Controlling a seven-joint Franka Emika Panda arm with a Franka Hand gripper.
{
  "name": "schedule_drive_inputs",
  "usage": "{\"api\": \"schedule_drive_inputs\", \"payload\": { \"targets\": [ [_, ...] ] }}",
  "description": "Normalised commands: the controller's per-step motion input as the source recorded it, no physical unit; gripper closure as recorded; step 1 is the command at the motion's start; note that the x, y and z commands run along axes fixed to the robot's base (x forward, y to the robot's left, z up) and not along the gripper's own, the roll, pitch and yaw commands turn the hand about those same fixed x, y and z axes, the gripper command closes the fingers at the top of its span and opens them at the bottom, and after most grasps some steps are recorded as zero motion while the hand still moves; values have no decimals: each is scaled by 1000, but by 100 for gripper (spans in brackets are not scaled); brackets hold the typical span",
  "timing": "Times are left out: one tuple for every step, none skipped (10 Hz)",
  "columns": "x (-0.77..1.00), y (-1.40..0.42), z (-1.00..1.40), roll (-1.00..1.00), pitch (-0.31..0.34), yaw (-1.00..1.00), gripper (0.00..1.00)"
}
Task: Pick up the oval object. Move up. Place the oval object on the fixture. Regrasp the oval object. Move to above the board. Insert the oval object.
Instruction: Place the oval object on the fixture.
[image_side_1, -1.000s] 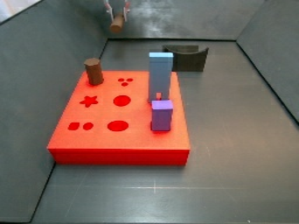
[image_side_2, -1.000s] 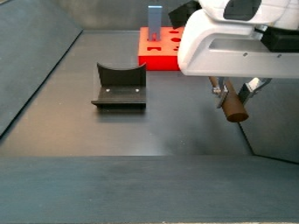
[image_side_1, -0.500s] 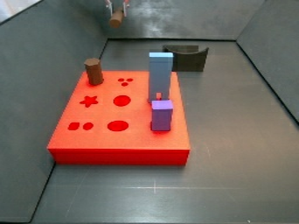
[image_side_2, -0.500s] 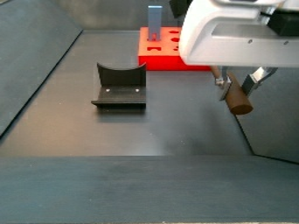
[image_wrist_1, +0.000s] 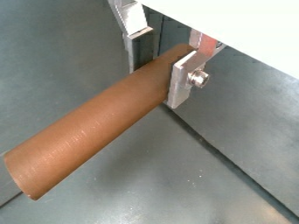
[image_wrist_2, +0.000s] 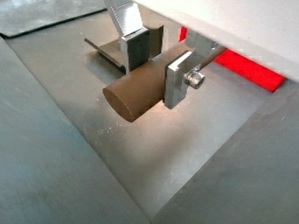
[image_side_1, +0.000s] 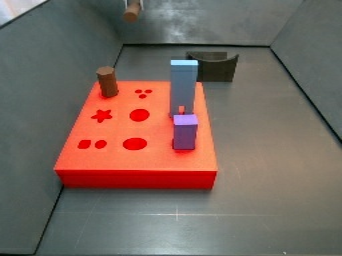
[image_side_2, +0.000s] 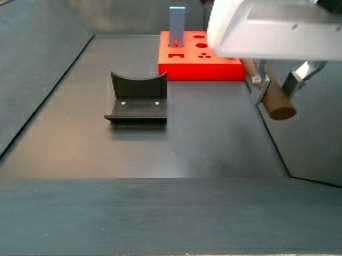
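Note:
The oval object (image_wrist_1: 100, 131) is a long dark-brown peg, clamped near one end between the silver fingers (image_wrist_1: 184, 80) of my gripper (image_wrist_1: 162, 61), which is shut on it. In a side view the gripper (image_side_2: 277, 84) hangs high at the right, and the oval object (image_side_2: 277, 101) tilts down from it, clear of the floor. The fixture (image_side_2: 136, 97) sits on the floor to the left of the gripper and lower. The red board (image_side_1: 134, 140) with its cut-out holes lies in the middle. Only the peg's tip (image_side_1: 130, 12) shows at the top edge of that view.
On the board stand a tall blue block (image_side_1: 183, 85), a short purple block (image_side_1: 185, 131) and a stubby brown cylinder (image_side_1: 107, 81). The fixture (image_side_1: 214, 65) lies beyond the board's far end. Grey walls slope up round the floor. The board's edge (image_wrist_2: 251, 70) shows behind the fingers.
The gripper has risen with the oval object held in it, and now sits higher in both side views. The board, blocks and fixture have not moved.

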Motion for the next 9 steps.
{"api": "schedule_drive_inputs", "payload": {
  "targets": [
    [-31, -5, 691, 96, 116, 24, 100],
    [-27, -6, 636, 96, 117, 27, 100],
    [-26, -2, 521, 88, 117, 27, 100],
    [-25, 0, 429, 84, 113, 25, 100],
    [-22, 3, 298, 75, 112, 23, 100],
    [1000, -713, 334, -70, 29, -144, 100],
    [1000, -706, 284, -70, 56, -117, 100],
    [1000, -676, 265, -61, 61, -88, 100],
    [1000, -604, 251, -71, 73, -44, 100]
  ]
}}
